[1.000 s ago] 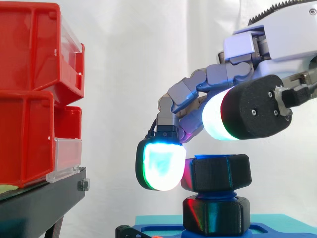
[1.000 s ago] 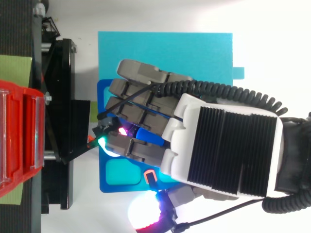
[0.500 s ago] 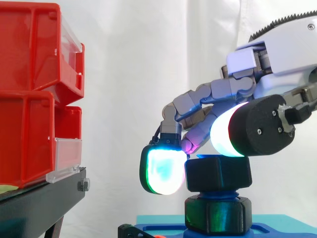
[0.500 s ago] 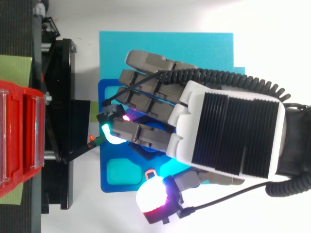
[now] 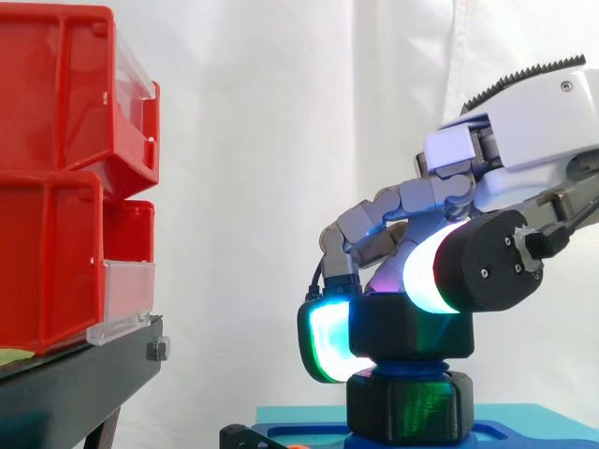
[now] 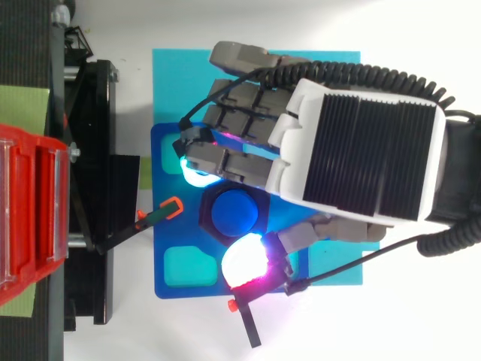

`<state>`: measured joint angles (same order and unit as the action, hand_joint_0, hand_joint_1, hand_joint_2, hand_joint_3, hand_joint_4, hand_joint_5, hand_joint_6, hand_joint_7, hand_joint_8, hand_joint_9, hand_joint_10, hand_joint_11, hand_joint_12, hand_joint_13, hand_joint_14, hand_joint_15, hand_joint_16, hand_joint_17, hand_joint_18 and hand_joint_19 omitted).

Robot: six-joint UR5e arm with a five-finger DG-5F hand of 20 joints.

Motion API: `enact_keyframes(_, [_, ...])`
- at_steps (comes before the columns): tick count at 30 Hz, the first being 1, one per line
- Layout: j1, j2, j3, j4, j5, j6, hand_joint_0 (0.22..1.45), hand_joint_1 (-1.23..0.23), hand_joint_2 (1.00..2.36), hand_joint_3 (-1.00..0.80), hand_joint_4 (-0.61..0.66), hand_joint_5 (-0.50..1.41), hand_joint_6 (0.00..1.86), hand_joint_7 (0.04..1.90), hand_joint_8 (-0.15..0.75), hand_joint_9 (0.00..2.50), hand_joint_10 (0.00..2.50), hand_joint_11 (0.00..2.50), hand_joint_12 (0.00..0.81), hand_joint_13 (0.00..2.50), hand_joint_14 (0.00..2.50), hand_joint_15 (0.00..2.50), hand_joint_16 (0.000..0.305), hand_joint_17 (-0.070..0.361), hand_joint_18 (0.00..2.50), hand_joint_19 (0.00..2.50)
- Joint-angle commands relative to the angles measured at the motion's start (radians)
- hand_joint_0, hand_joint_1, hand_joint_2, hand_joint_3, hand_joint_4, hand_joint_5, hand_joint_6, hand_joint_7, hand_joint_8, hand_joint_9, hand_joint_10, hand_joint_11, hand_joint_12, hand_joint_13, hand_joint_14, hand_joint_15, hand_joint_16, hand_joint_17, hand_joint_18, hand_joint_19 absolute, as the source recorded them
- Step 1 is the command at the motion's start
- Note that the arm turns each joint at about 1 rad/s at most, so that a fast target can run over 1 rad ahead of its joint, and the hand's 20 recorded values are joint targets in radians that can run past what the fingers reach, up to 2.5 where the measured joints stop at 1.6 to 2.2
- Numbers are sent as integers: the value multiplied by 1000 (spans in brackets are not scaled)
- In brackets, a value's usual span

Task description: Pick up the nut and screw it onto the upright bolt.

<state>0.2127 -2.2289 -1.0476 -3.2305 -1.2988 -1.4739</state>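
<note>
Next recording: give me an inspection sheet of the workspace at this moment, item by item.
surface: blue fixture plate on a teal mat.
job's things: black hexagonal nut sits on the upright blue bolt, above a black hexagonal base.
clutter: black rod with an orange tip over the plate's edge.
hand: hand pinches the nut between its glowing pads.
cables: black cables run along the hand, one of them coiled.
surroundings: red plastic bins on a black stand, white curtain.

The nut (image 5: 412, 329) sits on the bolt (image 6: 237, 213), right of the bins (image 5: 56, 178) on their stand (image 5: 75, 385).
</note>
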Motion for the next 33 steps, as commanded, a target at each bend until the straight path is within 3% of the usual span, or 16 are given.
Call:
enact_keyframes(1, [-6,0,0,0,-2,0,483,-241,1000,-500,173,-77,677,1083,276,779,0,0,242,668,0,0,15,33,244,0])
enact_keyframes(9, [-9,0,14,-3,-2,-2,494,-250,1000,-500,152,-44,725,1088,301,1008,0,0,202,861,0,0,9,20,476,0])
enact_keyframes(12, [-12,2,23,-9,-4,-5,489,-242,1000,-500,234,-25,542,1369,293,976,0,0,218,828,0,0,12,28,439,0])
enact_keyframes(13, [-13,2,26,-11,-4,-6,486,-235,1000,-500,275,-29,502,1370,287,951,0,0,224,813,0,0,14,31,424,0])
enact_keyframes(18, [-15,2,66,-45,-11,-22,481,-222,1000,-500,350,-51,504,1115,279,943,0,0,230,783,0,0,18,40,400,0])
enact_keyframes(24, [-15,2,73,-45,-11,-28,476,-212,1000,-500,276,-86,503,825,252,870,0,0,229,734,0,0,21,48,371,0])
enact_keyframes(33, [-7,2,75,-25,-11,-29,473,-202,1000,-500,256,-96,502,756,237,812,0,0,236,684,0,0,23,52,317,0])
